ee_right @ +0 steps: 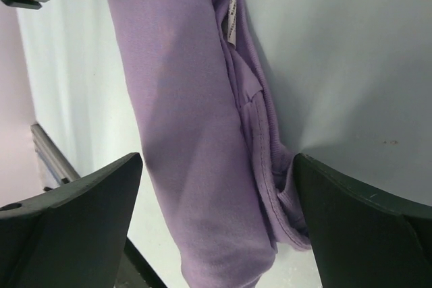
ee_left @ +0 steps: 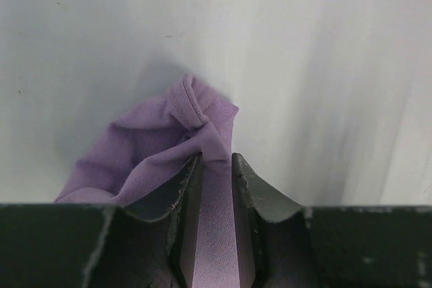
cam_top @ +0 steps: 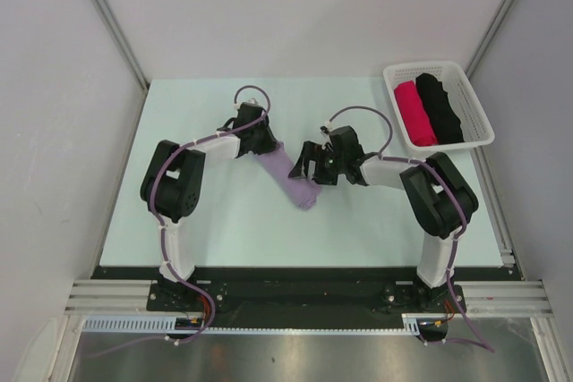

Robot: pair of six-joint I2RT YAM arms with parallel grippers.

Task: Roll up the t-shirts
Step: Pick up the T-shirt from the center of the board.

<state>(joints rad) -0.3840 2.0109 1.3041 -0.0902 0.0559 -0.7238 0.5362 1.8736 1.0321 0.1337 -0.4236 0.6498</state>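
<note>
The t-shirt (cam_top: pixel 292 178) is plain lavender-purple cloth, gathered into a long, narrow, loosely rolled bundle near the middle of the table (cam_top: pixel 197 221). It lies slantwise, one end toward 11 o'clock and the other toward 5 o'clock. The 11 o'clock end is pinched in the left gripper (ee_left: pixel 216 161). A stitched ribbed edge and a small white label (ee_right: pixel 229 26) show along one side.

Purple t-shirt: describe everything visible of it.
The t-shirt is plain lavender, a thin soft knit, bunched into a long, narrow, creased bundle. A stitched hem runs along one edge, and a small white label shows. One end is pinched in the left gripper. The other end seems to rest on the table between the arms. The open right gripper straddles the bundle, with one finger close against the hem; contact there is unclear.
</note>
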